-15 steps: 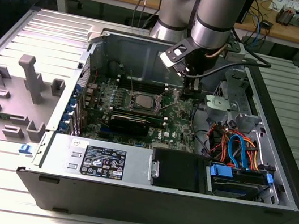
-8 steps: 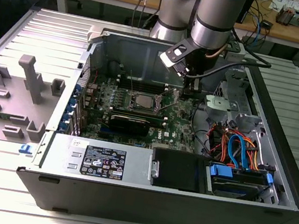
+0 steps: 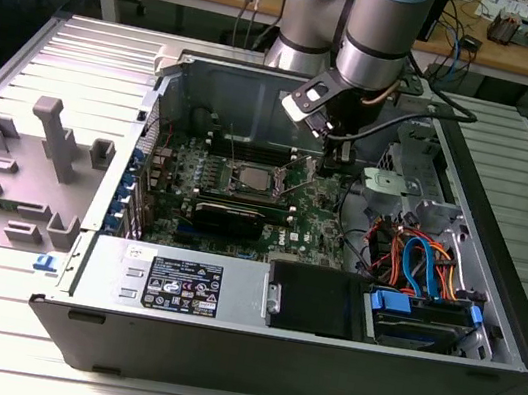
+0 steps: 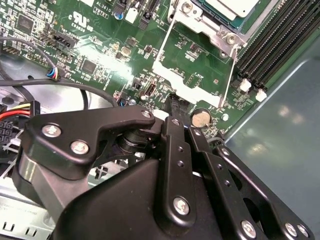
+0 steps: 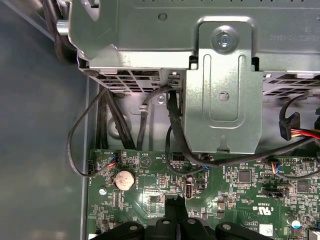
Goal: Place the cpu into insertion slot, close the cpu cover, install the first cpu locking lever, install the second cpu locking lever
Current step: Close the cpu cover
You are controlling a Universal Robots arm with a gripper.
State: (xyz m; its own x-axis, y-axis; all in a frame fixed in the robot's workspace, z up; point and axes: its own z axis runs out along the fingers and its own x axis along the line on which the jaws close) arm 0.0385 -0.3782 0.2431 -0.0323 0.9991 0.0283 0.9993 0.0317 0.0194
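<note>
The cpu (image 4: 235,6), silvery on top, lies in the insertion slot (image 4: 210,27) on the green board; in the exterior view it sits mid-board (image 3: 252,179). The cpu cover (image 4: 161,64), a thin silver frame with a square window, is swung open away from the slot toward my gripper. A thin wire locking lever (image 4: 229,70) runs beside the frame, unlatched. My gripper (image 4: 172,102) hovers just past the cover's outer edge, fingers together and holding nothing. In the exterior view the gripper (image 3: 335,164) hangs to the right of the slot.
Black memory slots (image 4: 280,40) flank the slot. A coin battery (image 5: 124,179) sits near the fingertips. A metal drive cage (image 5: 220,85) and black cables (image 5: 172,125) rise beside the gripper. The power supply (image 3: 178,285) and case walls enclose the board.
</note>
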